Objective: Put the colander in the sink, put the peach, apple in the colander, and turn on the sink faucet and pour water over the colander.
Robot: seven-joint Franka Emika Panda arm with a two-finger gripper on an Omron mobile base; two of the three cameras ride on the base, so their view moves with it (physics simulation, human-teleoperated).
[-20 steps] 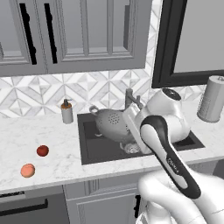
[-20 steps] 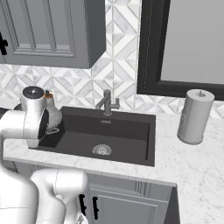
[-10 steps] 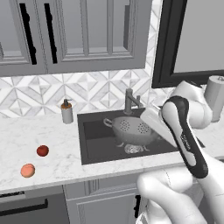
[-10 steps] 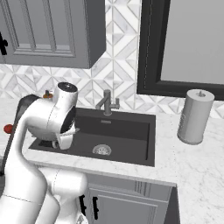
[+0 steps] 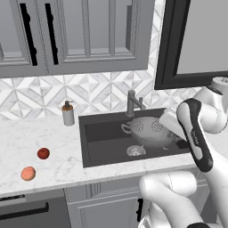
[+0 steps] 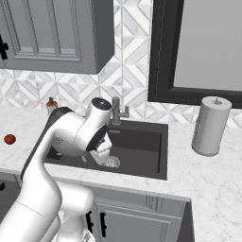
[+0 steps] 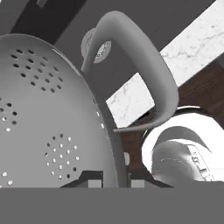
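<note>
From the left, I am reaching my bent arm down over the sink (image 5: pixel 89 147), holding the colander (image 5: pixel 149 130) tilted above the drain, while the apple (image 5: pixel 43 153) and peach (image 5: pixel 28 173) are lying on the counter (image 5: pixel 40 138). From the right, my forearm is covering the basin's left half. Up close, my gripper (image 7: pixel 113 183) is pinching the colander's rim beside its handle (image 7: pixel 144 74).
</note>
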